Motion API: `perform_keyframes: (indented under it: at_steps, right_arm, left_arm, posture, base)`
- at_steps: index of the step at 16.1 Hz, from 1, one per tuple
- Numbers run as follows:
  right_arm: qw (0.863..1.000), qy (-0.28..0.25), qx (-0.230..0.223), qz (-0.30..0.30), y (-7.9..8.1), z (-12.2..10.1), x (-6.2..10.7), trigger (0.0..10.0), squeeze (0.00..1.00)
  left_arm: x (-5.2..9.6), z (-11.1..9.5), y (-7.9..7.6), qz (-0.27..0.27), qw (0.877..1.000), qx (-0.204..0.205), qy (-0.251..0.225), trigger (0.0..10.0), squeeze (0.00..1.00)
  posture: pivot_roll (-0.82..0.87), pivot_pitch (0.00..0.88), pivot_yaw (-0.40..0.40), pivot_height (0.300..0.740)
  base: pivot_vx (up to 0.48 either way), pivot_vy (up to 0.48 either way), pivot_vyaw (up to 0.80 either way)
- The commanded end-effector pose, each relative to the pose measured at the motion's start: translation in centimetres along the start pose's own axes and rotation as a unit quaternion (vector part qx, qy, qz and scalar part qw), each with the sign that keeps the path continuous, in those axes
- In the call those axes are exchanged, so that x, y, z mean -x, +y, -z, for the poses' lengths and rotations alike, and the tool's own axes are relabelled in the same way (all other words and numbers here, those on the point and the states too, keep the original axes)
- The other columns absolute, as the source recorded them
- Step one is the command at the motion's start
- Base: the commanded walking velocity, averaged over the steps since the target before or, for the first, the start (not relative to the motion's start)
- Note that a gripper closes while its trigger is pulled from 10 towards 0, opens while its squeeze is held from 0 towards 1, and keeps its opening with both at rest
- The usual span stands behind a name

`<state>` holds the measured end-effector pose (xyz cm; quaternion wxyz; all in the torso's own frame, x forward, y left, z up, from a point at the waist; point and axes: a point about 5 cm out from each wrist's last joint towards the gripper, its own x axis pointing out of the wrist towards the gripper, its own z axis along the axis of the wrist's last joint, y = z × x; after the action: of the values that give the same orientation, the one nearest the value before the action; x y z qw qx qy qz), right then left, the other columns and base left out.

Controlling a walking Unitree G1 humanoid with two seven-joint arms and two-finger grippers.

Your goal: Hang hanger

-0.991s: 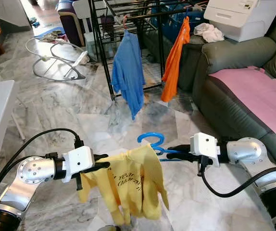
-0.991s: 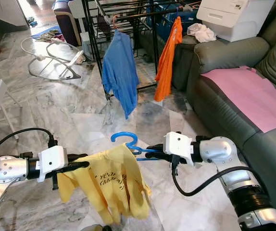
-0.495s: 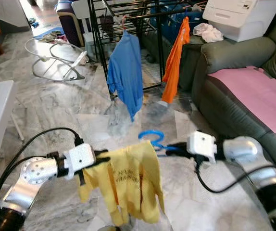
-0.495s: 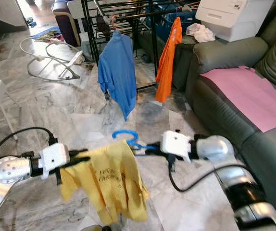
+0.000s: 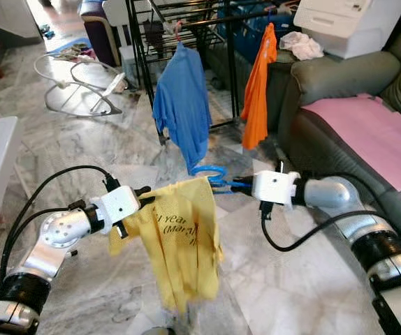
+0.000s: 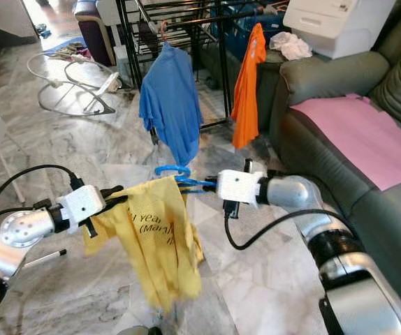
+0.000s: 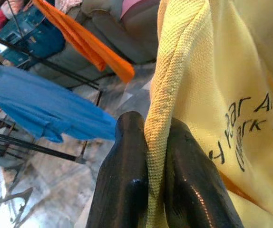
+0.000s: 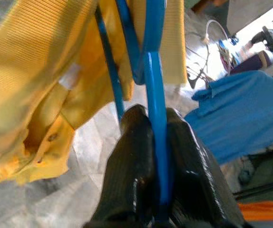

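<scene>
Blue hanger [image 5: 211, 174] clamped in right claw [image 5: 237, 184]; left claw [image 5: 144, 193] pinches its yellow shirt [image 5: 183, 244].

Both silver arms held out in front, bent at the elbows. Left gripper [image 7: 148, 190] pinched tight. Right gripper [image 8: 158, 190] pinched tight too, pointing inward.

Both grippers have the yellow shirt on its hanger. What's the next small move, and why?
Probably raise both arms and carry it forward: the right gripper pinches the blue hanger, the left gripper pinches the yellow shirt, and the hook is well below the black drying rack ahead.
</scene>
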<state>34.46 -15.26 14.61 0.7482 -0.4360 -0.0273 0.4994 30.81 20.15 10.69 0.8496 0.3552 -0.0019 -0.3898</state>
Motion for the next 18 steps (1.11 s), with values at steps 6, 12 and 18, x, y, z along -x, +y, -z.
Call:
perform_keyframes:
  at_steps: [6,12,18]
  right_arm:
    - [1.000,0.006,-0.011,-0.014,0.9,0.9,-0.2,10.0,0.00]
    - [0.999,-0.018,-0.025,-0.020,2.7,0.9,-0.9,10.0,0.00]
    - [0.999,-0.028,-0.042,-0.006,2.9,0.7,-1.5,10.0,0.00]
  left_arm:
    - [-0.1,0.0,0.8,-0.038,0.999,-0.016,-0.011,0.0,0.00]
    - [-0.3,0.3,0.7,-0.050,0.998,-0.020,-0.016,0.0,0.00]
    - [-0.3,0.5,1.1,-0.066,0.997,-0.023,-0.015,0.0,0.00]
  posture:
    - [-0.05,0.039,0.042,0.740]
    - [-0.05,0.039,0.038,0.740]
    - [-0.05,0.038,0.037,0.740]
  base:
    - [0.000,0.000,0.00]
    - [0.000,0.000,0.00]
    - [0.000,0.000,0.00]
